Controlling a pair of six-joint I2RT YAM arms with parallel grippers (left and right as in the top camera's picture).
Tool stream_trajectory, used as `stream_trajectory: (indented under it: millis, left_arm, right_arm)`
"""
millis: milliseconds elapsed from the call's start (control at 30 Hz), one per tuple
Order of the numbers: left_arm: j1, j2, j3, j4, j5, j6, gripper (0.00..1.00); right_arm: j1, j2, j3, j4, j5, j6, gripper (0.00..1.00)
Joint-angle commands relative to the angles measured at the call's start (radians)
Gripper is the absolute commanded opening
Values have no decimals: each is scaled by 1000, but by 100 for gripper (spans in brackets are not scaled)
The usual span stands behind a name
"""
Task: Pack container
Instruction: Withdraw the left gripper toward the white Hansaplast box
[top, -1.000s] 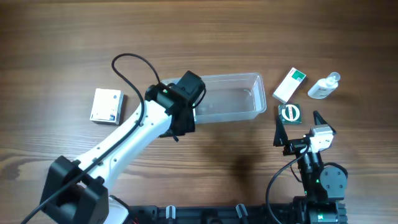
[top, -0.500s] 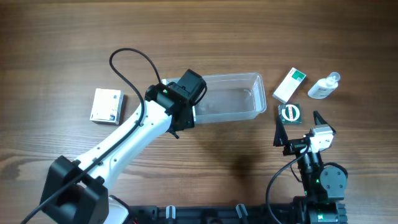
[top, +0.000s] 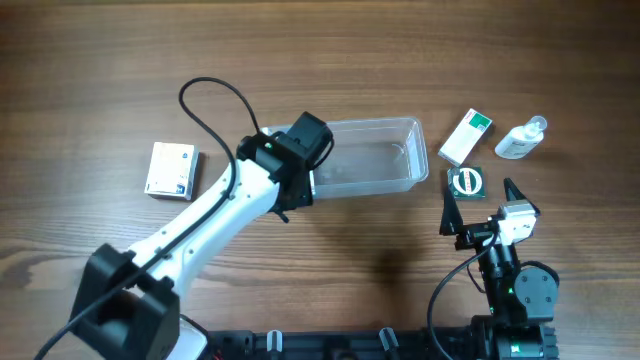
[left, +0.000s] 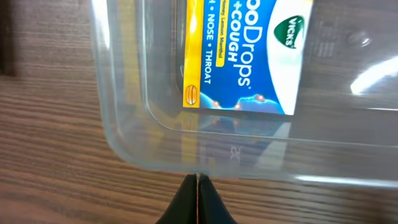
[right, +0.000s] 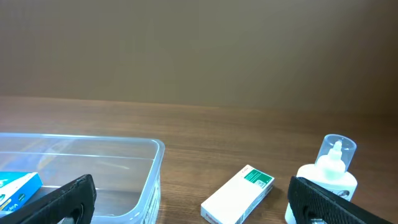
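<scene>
The container (top: 380, 160), a shallow clear one, lay in the upper middle of the overhead frame on the wooden table (top: 100, 60). A blue and yellow cough-drop box (left: 242, 56) lay inside it, at the top of the left wrist view. The left gripper (left: 197, 186) sat at the bottom centre of that view, its fingers pressed together with no gap. Their tips were right at the container's near outer wall, but whether they touched it could not be told. From overhead, the left arm (top: 200, 220) covered the container's left end.

The right gripper (right: 193, 186) was spread wide and held nothing, low in the right part of the overhead frame. Right of the container lay a white and green box (top: 465, 137), a small white bottle (top: 521, 138) and a dark square packet (top: 467, 182). A white box (top: 171, 170) lay at the left, apart from the rest.
</scene>
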Motion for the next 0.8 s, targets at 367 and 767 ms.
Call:
stream_trajectory:
  millis: [367, 767]
  left_arm:
    - [105, 63, -4, 16, -49, -16, 4]
    - [344, 29, -4, -86, -89, 45, 4]
  right_arm:
    - [-3, -5, -2, 4, -12, -10, 100]
    - [-3, -5, -2, 4, -12, -10, 100]
